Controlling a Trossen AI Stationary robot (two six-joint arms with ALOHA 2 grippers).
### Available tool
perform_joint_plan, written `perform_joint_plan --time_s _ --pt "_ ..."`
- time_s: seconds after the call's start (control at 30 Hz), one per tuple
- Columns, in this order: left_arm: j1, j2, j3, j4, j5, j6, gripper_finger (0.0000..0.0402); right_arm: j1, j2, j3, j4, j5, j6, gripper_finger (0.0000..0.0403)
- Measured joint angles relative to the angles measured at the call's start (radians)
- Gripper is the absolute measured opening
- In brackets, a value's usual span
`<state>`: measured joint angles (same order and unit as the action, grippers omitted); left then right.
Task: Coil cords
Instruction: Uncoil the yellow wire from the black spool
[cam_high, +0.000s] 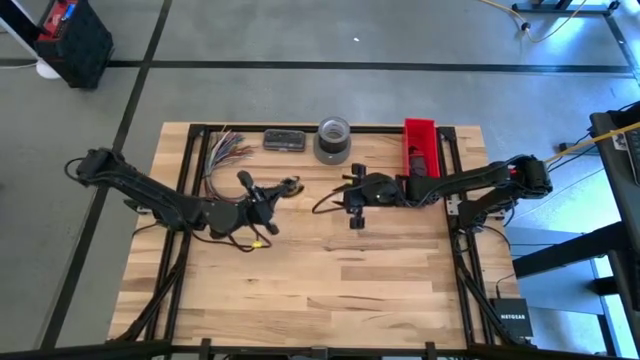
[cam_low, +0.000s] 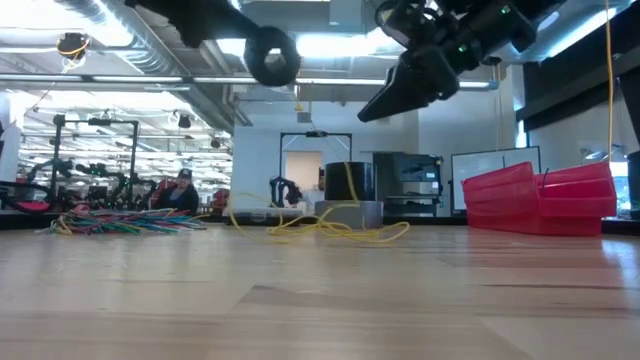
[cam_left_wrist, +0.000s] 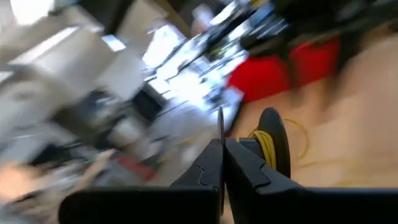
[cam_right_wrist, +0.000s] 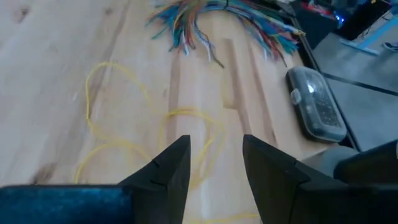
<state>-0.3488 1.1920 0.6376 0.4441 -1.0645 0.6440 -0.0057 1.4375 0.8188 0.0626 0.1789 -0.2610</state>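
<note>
A puck-sized round black bundle (cam_low: 272, 55) with yellow windings (cam_left_wrist: 268, 144) hangs high above the table at my left gripper (cam_left_wrist: 222, 144), which is shut. From the high view, that gripper (cam_high: 275, 190) is left of the table's middle. The loose part of the thin yellow cord (cam_right_wrist: 87, 99) lies in slack loops on the wood (cam_low: 330, 230). My right gripper (cam_right_wrist: 214, 146) hovers above those loops, open, slanting down, with nothing between its fingers. It faces the left gripper from the right (cam_high: 352, 200). My left gripper points level and is closed, with the bundle's thin black rim standing up between its fingertips. The black bundle sits right against one finger (cam_left_wrist: 249, 165), which hides the part that is pinched. The bundle is lifted clear of the table.
A fan of multicoloured wires (cam_high: 222, 150) lies at the far left. Along the far edge are a dark flat case (cam_high: 284, 140), a grey tape roll (cam_high: 334, 138) and a red bin (cam_high: 420, 145). Bare wood stretches toward the near edge (cam_high: 320, 290).
</note>
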Motion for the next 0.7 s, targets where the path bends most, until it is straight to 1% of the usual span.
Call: perform_joint_plan --time_s 0.17,0.23,0.37,0.47,0.57,0.7 --pt "0.057 -0.102 0.0 -0.201 0.37 -0.259 0.0 -0.004 -0.002 0.0 0.008 -0.04 0.002 0.0152" --pt "0.09 -0.135 0.0 -0.274 0.444 -0.35 0.0 -0.001 -0.002 0.0 0.008 -0.041 0.002 0.0152" --pt "0.142 -0.158 0.0 -0.316 0.434 -0.448 0.0 -0.001 -0.002 0.0 0.002 -0.041 0.002 0.0152" --pt "0.161 -0.157 0.0 -0.304 0.425 -0.473 0.0 -0.001 -0.002 0.0 0.008 -0.041 0.002 0.0152" --pt "0.165 -0.156 0.0 -0.308 0.425 -0.475 0.0 -0.001 -0.002 0.0 0.085 -0.034 0.01 0.0152" --pt "0.165 -0.156 0.0 -0.305 0.425 -0.475 0.0 -0.001 -0.002 0.0 0.17 0.013 0.055 0.0152"
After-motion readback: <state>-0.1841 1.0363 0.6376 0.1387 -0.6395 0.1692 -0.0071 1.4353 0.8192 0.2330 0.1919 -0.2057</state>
